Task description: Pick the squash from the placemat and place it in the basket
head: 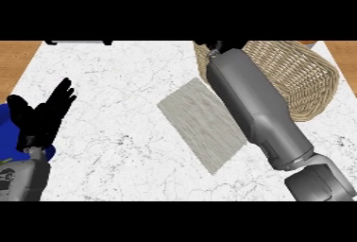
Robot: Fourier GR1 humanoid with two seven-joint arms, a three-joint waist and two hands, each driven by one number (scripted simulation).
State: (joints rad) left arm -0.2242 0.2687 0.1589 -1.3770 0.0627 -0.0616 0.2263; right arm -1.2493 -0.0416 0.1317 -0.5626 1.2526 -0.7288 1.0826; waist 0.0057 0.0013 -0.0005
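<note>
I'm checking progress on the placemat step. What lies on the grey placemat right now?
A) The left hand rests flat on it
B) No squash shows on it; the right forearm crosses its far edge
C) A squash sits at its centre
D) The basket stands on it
B: the placemat shows only its bare grey surface, with the right forearm passing over its edge toward the basket.

White marble bench top with grey veining (125,156) fills most of the view. Brown wooden strips show at the far left (15,61) and far right (343,52) edges. A dark object with a pale underside (78,42) sits at the bench's far edge, cut off.
</note>
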